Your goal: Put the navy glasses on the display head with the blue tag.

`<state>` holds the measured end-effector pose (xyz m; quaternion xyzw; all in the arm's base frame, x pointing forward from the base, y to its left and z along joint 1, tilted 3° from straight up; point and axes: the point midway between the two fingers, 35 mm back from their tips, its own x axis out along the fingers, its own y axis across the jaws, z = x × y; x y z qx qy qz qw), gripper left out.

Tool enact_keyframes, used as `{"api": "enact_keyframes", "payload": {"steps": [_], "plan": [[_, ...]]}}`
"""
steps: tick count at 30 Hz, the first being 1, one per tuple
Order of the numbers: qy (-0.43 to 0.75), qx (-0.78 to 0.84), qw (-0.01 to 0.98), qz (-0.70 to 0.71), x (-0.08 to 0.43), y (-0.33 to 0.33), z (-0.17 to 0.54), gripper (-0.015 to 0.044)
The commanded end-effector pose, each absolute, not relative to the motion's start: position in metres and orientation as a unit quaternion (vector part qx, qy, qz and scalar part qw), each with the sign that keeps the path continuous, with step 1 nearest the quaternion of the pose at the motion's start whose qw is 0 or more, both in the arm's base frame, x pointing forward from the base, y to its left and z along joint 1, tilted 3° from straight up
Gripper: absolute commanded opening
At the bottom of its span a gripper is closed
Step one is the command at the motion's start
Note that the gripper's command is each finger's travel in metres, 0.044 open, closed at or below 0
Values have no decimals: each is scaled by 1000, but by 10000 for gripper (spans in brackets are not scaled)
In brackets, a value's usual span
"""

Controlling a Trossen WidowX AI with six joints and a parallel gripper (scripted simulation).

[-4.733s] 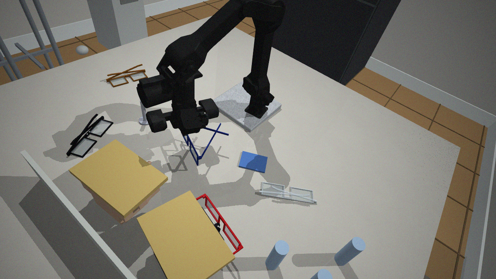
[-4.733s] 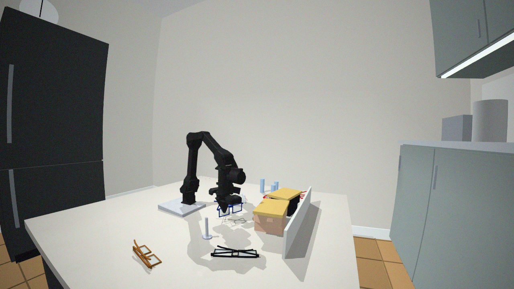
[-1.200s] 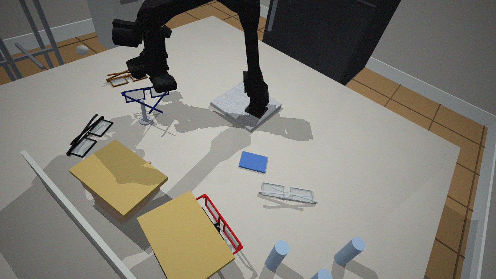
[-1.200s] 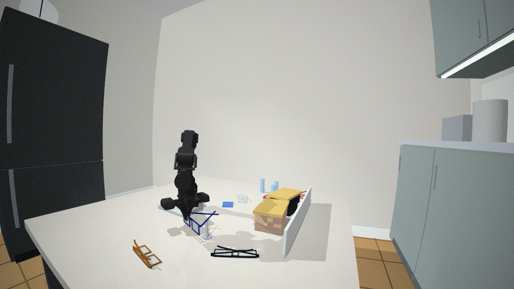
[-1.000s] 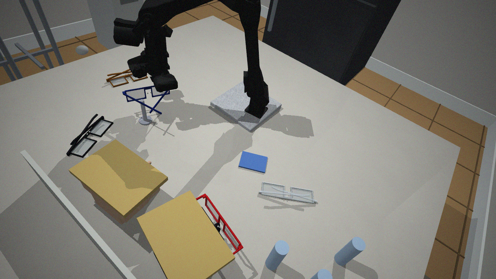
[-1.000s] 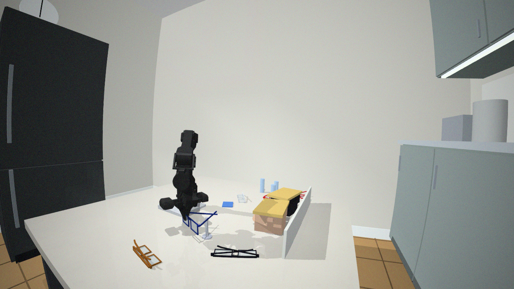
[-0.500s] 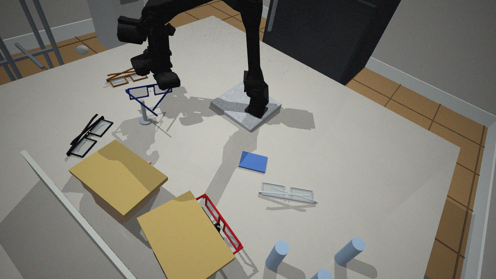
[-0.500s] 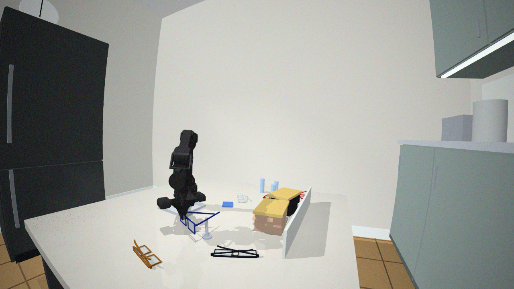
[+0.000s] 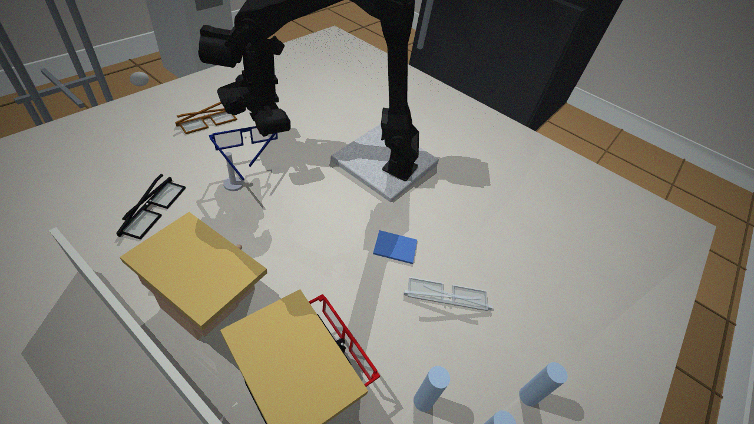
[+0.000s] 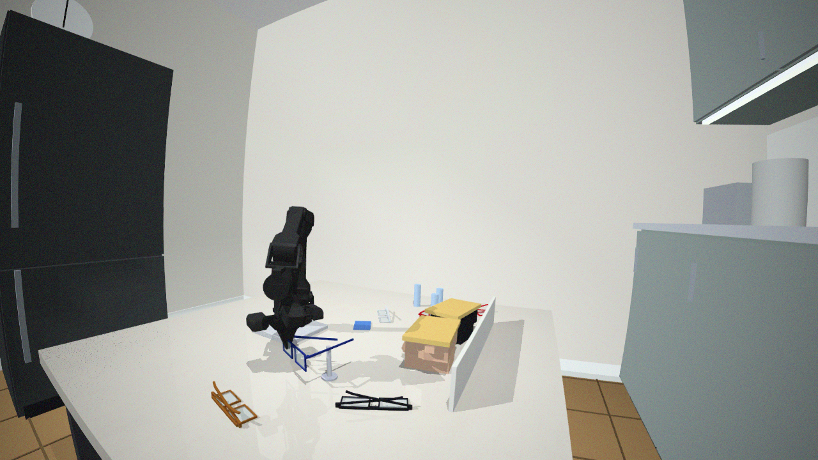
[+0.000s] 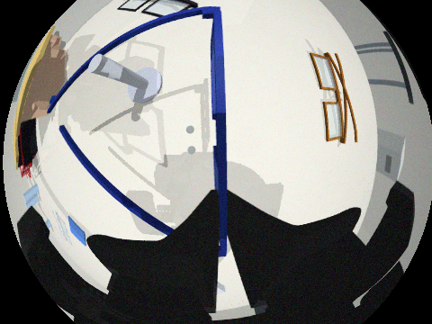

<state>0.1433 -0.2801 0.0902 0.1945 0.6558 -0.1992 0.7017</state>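
The navy glasses hang above the table with lenses upright and temples partly folded inward, tips close together but not crossed. My gripper is shut on one end of their front frame. A slim grey post stands at one temple; whether they touch cannot be told. The tan head sits under a yellow board, with a small blue patch beside it. The black head is under another board, with red glasses at its front.
Black glasses and brown glasses lie near the post. A blue card, clear glasses and several light-blue cylinders are farther off. A white upright panel stands behind the heads.
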Motion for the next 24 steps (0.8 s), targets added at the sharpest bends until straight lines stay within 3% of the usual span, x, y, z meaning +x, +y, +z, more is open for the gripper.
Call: {"api": "enact_keyframes", "payload": {"steps": [1,24], "plan": [[657,195,701,-198,139,-278,89,0],[658,195,700,-198,131,-275,88,0]]}}
